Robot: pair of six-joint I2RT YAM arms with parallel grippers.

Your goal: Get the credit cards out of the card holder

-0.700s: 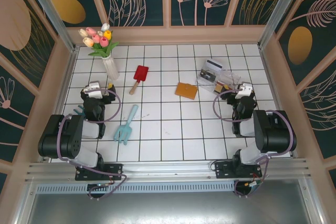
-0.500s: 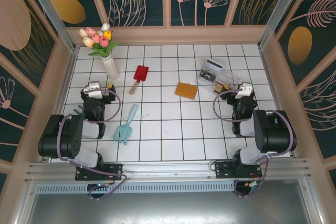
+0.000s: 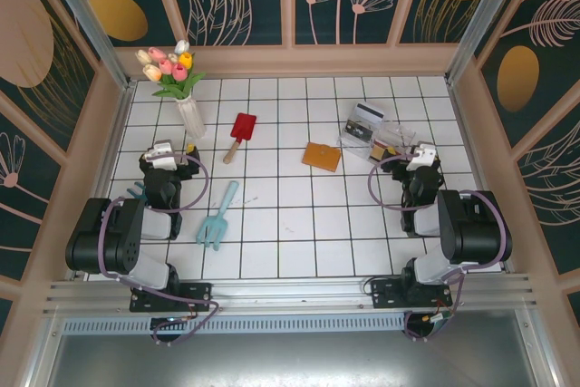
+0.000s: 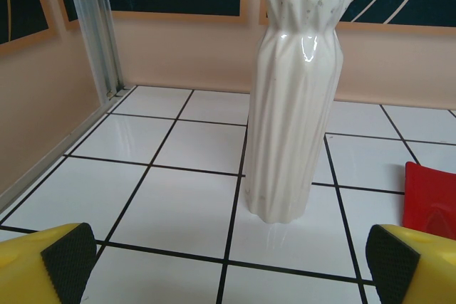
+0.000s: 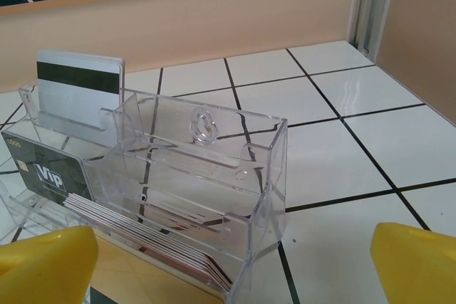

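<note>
Though near tray (image 3: 370, 127), card holder (image 3: 321, 156) apart

L-wrist view crops vase (image 4: 296, 105) top & red scoop (image 4: 429, 199); card holder (image 3: 322, 156) contents too small to tell.

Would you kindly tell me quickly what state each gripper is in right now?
Left gripper: open, holding nothing.
Right gripper: open, holding nothing.

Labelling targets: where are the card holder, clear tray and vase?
card holder (image 3: 321, 156), top view, centre of its cover.
clear tray (image 5: 235, 169), right wrist view, clear wall.
vase (image 4: 296, 105), left wrist view, mid body.
</note>
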